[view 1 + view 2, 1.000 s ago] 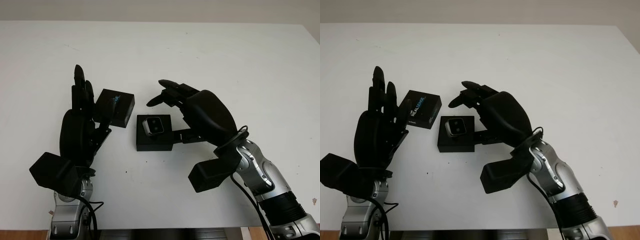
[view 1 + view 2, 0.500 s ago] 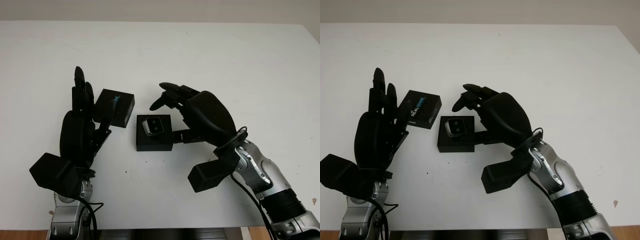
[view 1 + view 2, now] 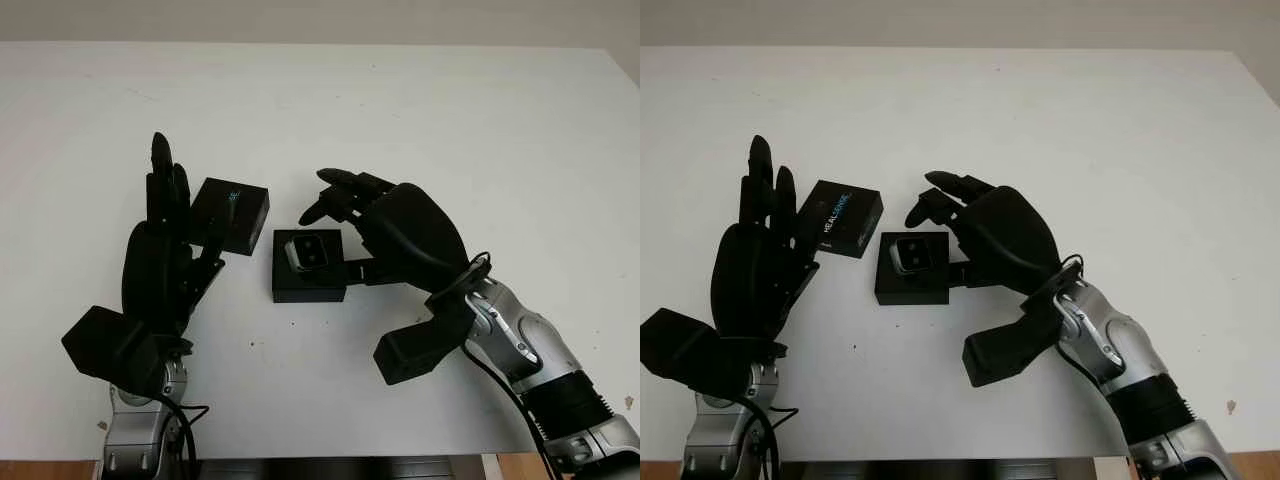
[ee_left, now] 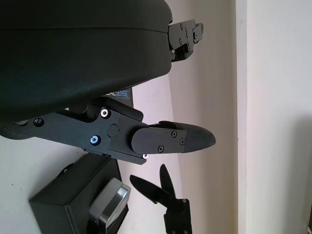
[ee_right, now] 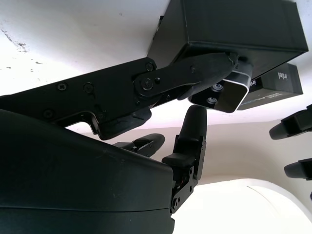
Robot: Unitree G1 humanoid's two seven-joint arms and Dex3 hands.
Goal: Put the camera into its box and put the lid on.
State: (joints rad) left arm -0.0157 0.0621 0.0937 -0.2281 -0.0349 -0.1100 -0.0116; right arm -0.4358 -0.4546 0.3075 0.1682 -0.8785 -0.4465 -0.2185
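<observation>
The black box base (image 3: 309,277) lies on the white table (image 3: 450,120), and the silver camera (image 3: 307,251) sits in its far half. The black printed lid (image 3: 232,215) lies just left of it, slightly tilted. My left hand (image 3: 180,220) stands open against the lid's left side, fingers pointing away from me. My right hand (image 3: 335,225) is open, arched over the box from the right. Its fingertips (image 3: 312,210) hover above the box's far edge. In the right wrist view its thumb (image 5: 195,73) reaches along the box (image 5: 234,24) up to the camera (image 5: 222,95).
Both forearms come in from the table's near edge, each carrying a black wrist camera block (image 3: 410,350). The left wrist view has the box (image 4: 73,204), the lid's edge (image 4: 119,93) and the other hand's fingertips (image 4: 156,187).
My right hand's fingertips have dipped slightly toward the box's far edge, and its forearm has shifted a little. The left hand, lid, box and camera have stayed put.
</observation>
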